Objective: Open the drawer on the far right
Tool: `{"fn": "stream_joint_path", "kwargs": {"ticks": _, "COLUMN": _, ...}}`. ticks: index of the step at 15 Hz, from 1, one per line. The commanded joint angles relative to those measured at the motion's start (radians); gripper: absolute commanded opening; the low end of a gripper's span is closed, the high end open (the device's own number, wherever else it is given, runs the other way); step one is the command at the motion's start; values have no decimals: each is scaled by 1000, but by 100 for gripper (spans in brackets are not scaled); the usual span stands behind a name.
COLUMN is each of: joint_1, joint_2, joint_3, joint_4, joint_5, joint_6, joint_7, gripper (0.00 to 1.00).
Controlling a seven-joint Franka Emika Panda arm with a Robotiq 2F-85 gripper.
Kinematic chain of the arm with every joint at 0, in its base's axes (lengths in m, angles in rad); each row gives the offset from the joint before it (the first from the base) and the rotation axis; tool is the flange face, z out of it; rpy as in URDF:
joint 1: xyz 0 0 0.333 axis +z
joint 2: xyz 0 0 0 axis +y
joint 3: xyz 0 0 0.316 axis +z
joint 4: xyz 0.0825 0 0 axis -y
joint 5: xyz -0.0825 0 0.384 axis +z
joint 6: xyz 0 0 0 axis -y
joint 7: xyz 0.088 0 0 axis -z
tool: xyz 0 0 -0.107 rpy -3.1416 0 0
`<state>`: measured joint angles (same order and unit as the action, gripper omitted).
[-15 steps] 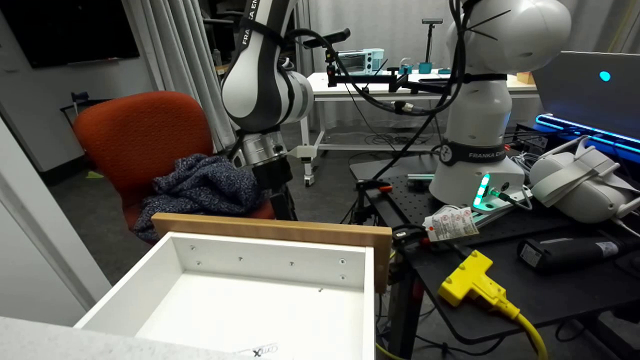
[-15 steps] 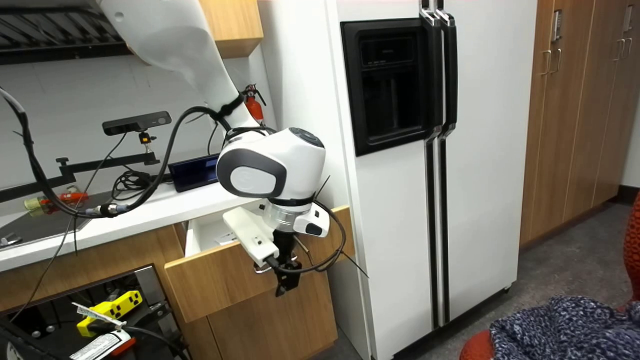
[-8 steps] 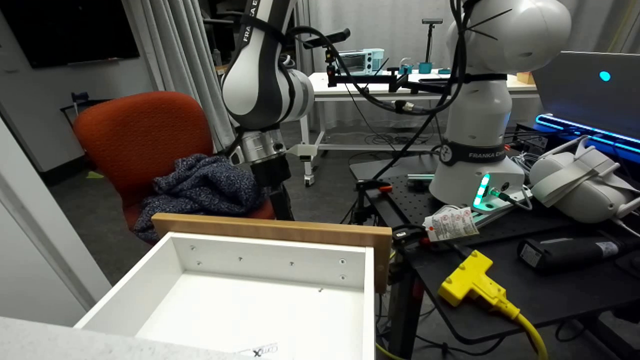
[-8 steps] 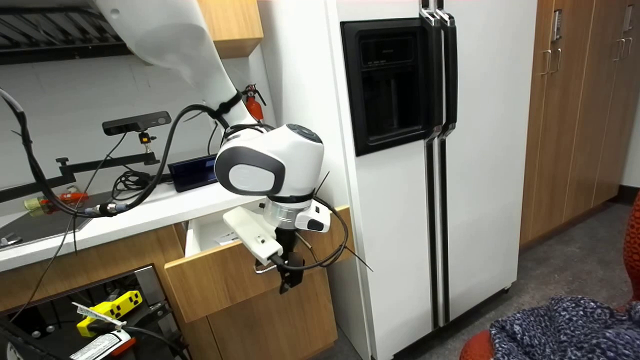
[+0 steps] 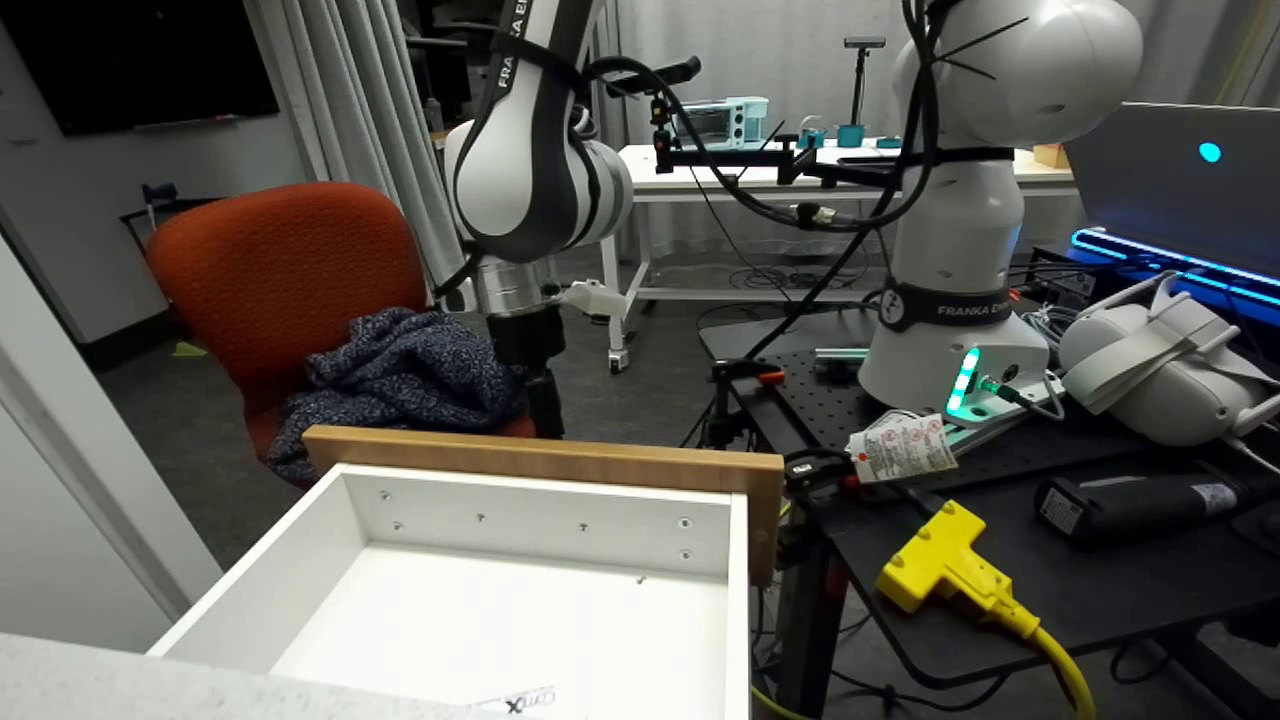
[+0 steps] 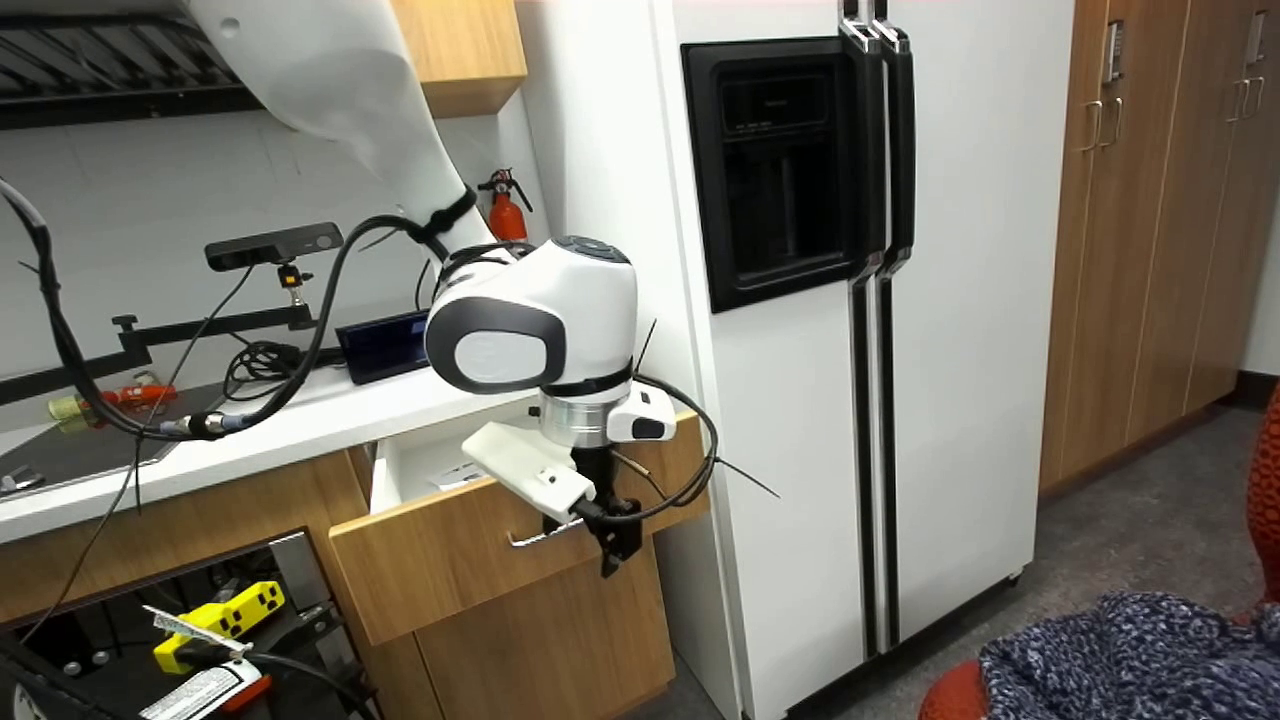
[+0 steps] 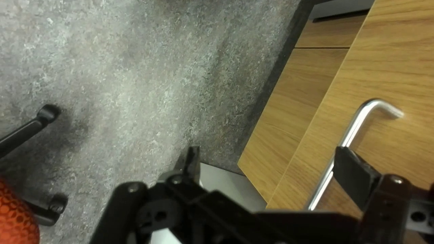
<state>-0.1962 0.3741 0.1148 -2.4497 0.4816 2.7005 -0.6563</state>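
Indeed — an open drawer.

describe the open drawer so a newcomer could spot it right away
In an exterior view, find the white fridge. Left of it, under the counter, is the drawer. Unlike the wood panel below, it juts out, showing white inside.

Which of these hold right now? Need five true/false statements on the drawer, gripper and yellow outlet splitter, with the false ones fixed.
1. The drawer stands open. True.
2. It is white all over. False: the inside is white, but the front is wood-coloured.
3. The gripper is open, near the metal handle. True.
4. The gripper is inside the drawer. False: it is outside, by the front.
5. The yellow outlet splitter lies on the black table. True.
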Motion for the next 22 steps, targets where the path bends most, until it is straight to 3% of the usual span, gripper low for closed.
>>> {"fn": "stream_joint_path", "kwargs": {"ticks": 1, "joint_1": -24, "joint_2": -33, "joint_3": 34, "joint_4": -45, "joint_5": -37, "joint_6": 101, "joint_7": -34, "gripper": 100}}
{"fn": "stream_joint_path", "kwargs": {"ticks": 6, "joint_1": -53, "joint_2": -29, "joint_3": 80, "joint_4": -64, "joint_5": -46, "joint_6": 211, "joint_7": -38, "gripper": 100}}
{"fn": "stream_joint_path", "kwargs": {"ticks": 7, "joint_1": -51, "joint_2": 1, "joint_3": 78, "joint_4": -29, "joint_5": -56, "joint_6": 171, "joint_7": 0, "gripper": 100}}
{"fn": "stream_joint_path", "kwargs": {"ticks": 22, "joint_1": -60, "joint_2": 6, "joint_3": 88, "joint_4": -30, "joint_5": -58, "joint_6": 177, "joint_7": 5, "gripper": 100}}
